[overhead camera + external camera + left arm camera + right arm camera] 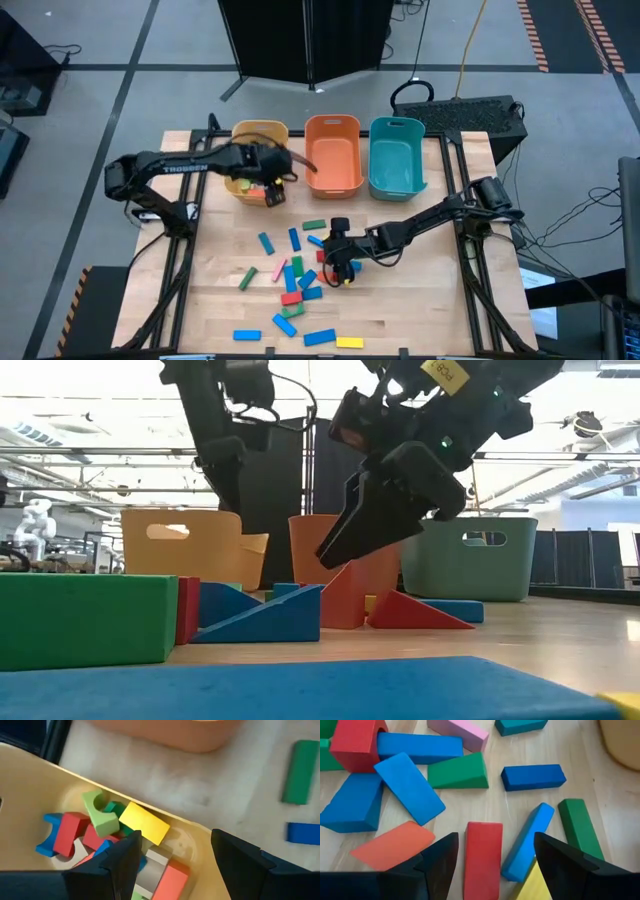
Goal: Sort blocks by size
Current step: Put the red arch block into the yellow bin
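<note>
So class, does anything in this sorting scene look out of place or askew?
Nothing looks damaged. The small wooden blocks lie scattered at all angles on the wooden table, and those in the yellow plastic bin are heaped, which suits a half-finished sort.

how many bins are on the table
3, in a row along the table's far edge: yellow bin on the left with the left gripper over it, orange bin in the middle, teal bin on the right.

I see a wooden table [420, 300] that stands on a grey floor [100, 90] with darker lines. Behind it is a black panel [300, 35], and a yellow cable [468, 50] lies on the floor. Ceiling beams [90, 455] and bright light show in the low view.
</note>
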Tool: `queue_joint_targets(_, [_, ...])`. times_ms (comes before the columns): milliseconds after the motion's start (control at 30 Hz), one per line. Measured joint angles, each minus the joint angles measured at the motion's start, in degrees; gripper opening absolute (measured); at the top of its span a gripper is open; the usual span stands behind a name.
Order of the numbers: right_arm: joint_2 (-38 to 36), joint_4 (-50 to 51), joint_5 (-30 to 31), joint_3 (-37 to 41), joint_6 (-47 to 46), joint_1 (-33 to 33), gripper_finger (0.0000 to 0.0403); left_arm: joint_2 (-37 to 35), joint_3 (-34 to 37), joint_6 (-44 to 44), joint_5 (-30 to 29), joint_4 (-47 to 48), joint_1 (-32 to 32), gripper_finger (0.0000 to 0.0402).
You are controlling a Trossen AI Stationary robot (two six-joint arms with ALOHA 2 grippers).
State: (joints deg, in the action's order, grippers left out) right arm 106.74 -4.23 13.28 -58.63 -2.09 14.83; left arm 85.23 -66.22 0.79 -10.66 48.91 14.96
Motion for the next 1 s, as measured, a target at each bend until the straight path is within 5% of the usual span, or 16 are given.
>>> queue_joint_targets(267, [-0.02, -1.71, -0.15, 0.0, 0.64, 1.48, 0.0247, -0.02, 0.0, 9.17, -7.3, 1.17, -14.25, 0.0242])
queue_joint_targets(567, [-0.02, -3.85, 0.1, 0.0, 0.24, 3.73, 0.0247, -0.02, 0.0, 17.29, -13.14, 1.61, -18.7, 0.0242])
queue_joint_targets(1000, [-0.07, -4.61, 0.2, 0.0, -0.22, 4.18, 0.0247, -6.42, -0.11, 21.35, -9.97, 4.12, -34.05, 0.0242])
